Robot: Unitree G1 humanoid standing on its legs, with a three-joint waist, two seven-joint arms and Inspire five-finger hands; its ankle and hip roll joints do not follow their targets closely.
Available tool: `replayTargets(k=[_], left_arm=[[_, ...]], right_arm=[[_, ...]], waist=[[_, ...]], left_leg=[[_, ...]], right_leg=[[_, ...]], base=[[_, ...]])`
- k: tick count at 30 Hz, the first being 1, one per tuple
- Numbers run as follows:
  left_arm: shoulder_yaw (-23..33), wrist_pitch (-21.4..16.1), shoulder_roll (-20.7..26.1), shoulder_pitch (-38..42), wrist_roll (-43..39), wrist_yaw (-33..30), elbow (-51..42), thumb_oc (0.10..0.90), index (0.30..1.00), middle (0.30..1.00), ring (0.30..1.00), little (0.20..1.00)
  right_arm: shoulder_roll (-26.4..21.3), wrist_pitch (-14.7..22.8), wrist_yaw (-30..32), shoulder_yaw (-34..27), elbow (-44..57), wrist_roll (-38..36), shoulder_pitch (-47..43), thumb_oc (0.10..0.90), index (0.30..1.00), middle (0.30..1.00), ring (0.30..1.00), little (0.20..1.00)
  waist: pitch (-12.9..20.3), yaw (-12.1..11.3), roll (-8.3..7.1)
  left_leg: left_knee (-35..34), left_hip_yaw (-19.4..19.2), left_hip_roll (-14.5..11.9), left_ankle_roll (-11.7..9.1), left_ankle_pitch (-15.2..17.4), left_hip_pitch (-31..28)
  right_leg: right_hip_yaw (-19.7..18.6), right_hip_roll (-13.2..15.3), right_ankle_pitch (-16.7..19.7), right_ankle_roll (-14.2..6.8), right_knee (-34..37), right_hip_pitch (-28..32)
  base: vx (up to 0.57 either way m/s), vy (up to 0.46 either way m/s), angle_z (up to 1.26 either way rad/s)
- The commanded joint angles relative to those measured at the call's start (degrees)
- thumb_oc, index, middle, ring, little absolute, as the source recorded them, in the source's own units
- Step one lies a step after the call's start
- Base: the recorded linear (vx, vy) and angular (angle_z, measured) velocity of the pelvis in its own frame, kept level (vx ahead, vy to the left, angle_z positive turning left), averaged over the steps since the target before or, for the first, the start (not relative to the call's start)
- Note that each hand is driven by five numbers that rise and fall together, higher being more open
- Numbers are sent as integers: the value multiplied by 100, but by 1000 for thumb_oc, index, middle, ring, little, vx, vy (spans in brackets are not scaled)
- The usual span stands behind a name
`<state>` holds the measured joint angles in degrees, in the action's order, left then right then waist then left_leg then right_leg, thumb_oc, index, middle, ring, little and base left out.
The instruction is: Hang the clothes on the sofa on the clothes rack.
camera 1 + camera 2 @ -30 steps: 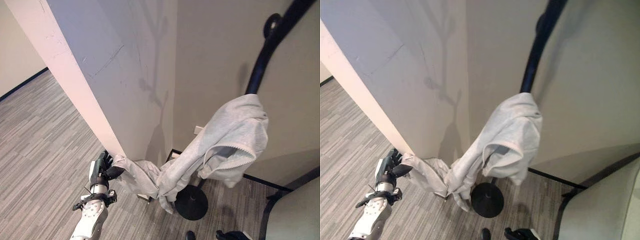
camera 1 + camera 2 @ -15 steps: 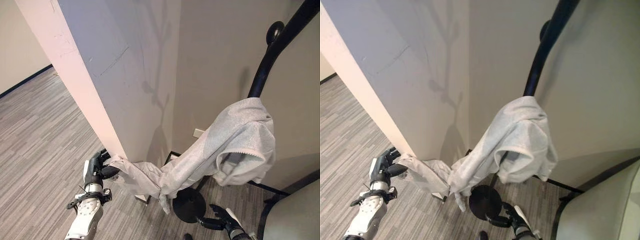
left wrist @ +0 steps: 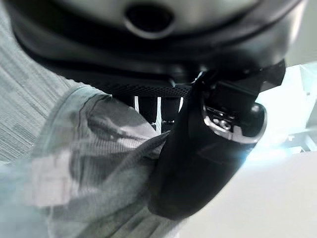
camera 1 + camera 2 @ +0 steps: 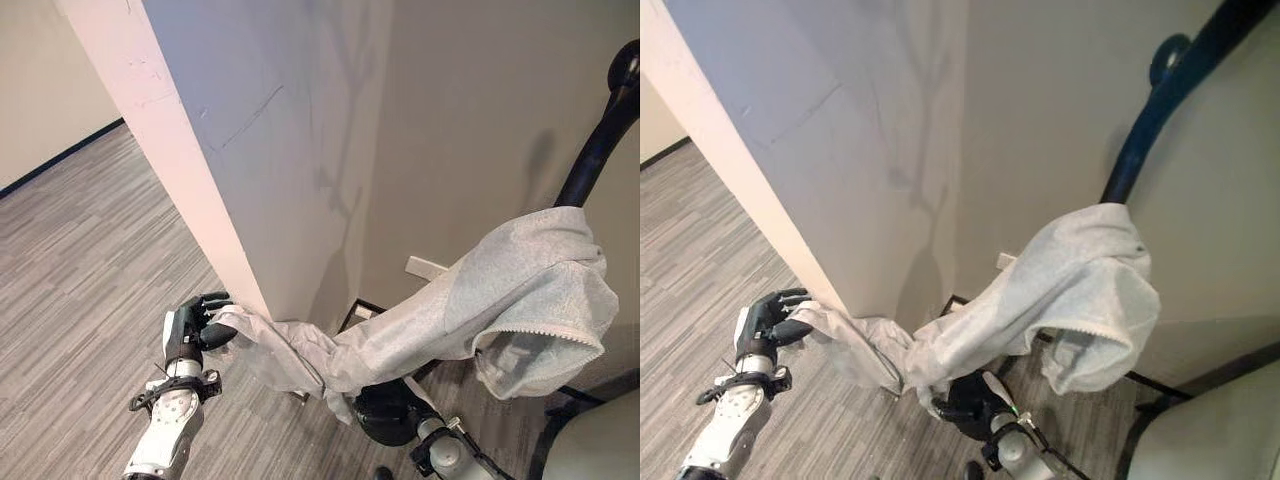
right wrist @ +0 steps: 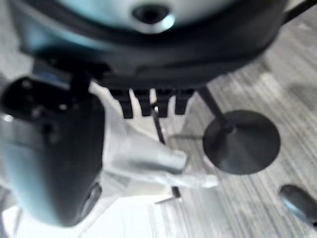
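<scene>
In the left eye view, the left hand point(image 4: 192, 325) clutches one end of the grey garment point(image 4: 520, 290), whose far end drapes over the black clothes rack point(image 4: 590, 160). In the left wrist view, thumb and fingers pinch the cloth. In the right wrist view, the right hand point(image 5: 54, 163) reaches, open, towards the garment, with cloth beyond its straight fingers point(image 5: 148, 103).

An office or similar commercial interior: grey striped carpet tiles point(image 4: 70, 250) cover the floor, dark skirting point(image 4: 55, 160) runs along plain pale walls point(image 4: 470, 120), and a square painted column point(image 4: 250, 150) stands in the room beside a black freestanding clothes rack point(image 4: 1160, 110).
</scene>
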<state>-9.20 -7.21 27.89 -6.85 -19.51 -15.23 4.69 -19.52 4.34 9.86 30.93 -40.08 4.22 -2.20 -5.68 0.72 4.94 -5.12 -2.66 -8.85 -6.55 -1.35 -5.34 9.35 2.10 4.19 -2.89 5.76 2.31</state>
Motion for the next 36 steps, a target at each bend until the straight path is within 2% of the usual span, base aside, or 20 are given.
replayTargets(k=[1, 3, 4, 7, 12, 15, 19, 27, 33, 36], left_arm=[[23, -967, -36, 546, 649, 311, -1454, 400, 300, 300, 300, 300], [305, -1031, 90, 548, 778, 332, -1762, 400, 300, 300, 300, 300], [550, -1062, 198, 468, 822, 418, -2046, 400, 300, 300, 300, 300], [775, -1078, 266, 318, 711, 543, -2310, 400, 300, 300, 300, 300], [1147, -1011, 335, -190, 433, 972, -2793, 400, 300, 300, 300, 300], [1395, -947, 423, -531, 312, 1306, -3054, 400, 300, 300, 300, 300], [1689, -920, 549, -888, 270, 1468, -3294, 400, 300, 300, 300, 300], [2038, -928, 595, -927, 378, 1408, -3494, 400, 300, 300, 300, 300], [2155, -923, 667, -737, 414, 1382, -3479, 400, 300, 300, 300, 300], [2147, -923, 660, -636, 424, 1363, -3423, 400, 300, 300, 300, 300]], right_arm=[[-146, 493, -54, -109, 349, 188, -240, 800, 900, 900, 900, 900], [-302, 558, -106, -190, 714, 286, -161, 800, 900, 900, 900, 900], [-530, 620, -162, -306, 1151, 424, -37, 800, 900, 900, 900, 900], [-798, 729, -180, -459, 1748, 632, 72, 800, 900, 900, 900, 900], [-1687, 1144, -458, -1037, 3750, 894, 449, 800, 900, 900, 900, 900], [-2288, 1394, -675, -1614, 5031, 984, 771, 800, 900, 900, 900, 900], [-2784, 1670, -784, -2373, 6174, 954, 1321, 800, 900, 900, 900, 900], [-3040, 1749, -1060, -3006, 6917, 545, 1993, 800, 900, 900, 900, 900], [-3284, 1693, -1673, -3141, 7322, -306, 2081, 800, 900, 900, 900, 900], [-3174, 1532, -2015, -3119, 7254, -1090, 2065, 800, 900, 900, 900, 900]], waist=[[229, 158, 74], [247, 151, 80], [254, 151, 82], [253, 150, 77], [267, 157, 31], [274, 171, 5], [302, 219, -45], [338, 323, -99], [380, 355, -153], [398, 365, -174]], left_leg=[[88, -108, -395, -163, 43, 69], [79, -113, -411, -174, 35, 53], [79, -119, -428, -181, 38, 21], [90, -120, -445, -185, 30, -1], [137, -124, -482, -178, 44, -45], [176, -122, -493, -172, 54, -58], [198, -153, -494, -156, 119, -96], [218, -172, -517, -155, 161, -134], [272, -178, -556, -183, 158, -151], [318, -187, -569, -193, 161, -157]], right_leg=[[89, 112, -612, -208, -76, -35], [101, 100, -631, -204, -76, -11], [107, 89, -648, -202, -76, 20], [104, 84, -664, -196, -76, 38], [101, 52, -695, -185, -76, 95], [89, 40, -698, -186, -76, 128], [50, 34, -694, -191, -76, 166], [17, -2, -710, -177, -76, 218], [10, -31, -715, -148, -80, 250], [17, -58, -721, -134, -79, 272]], base=[[0, 0, 0], [0, 0, 0], [0, 0, 0], [-2, -9, -1], [0, 0, 0], [-6, -15, -2], [0, 0, 0], [0, 0, 0], [0, 0, 0], [0, 0, 0]])
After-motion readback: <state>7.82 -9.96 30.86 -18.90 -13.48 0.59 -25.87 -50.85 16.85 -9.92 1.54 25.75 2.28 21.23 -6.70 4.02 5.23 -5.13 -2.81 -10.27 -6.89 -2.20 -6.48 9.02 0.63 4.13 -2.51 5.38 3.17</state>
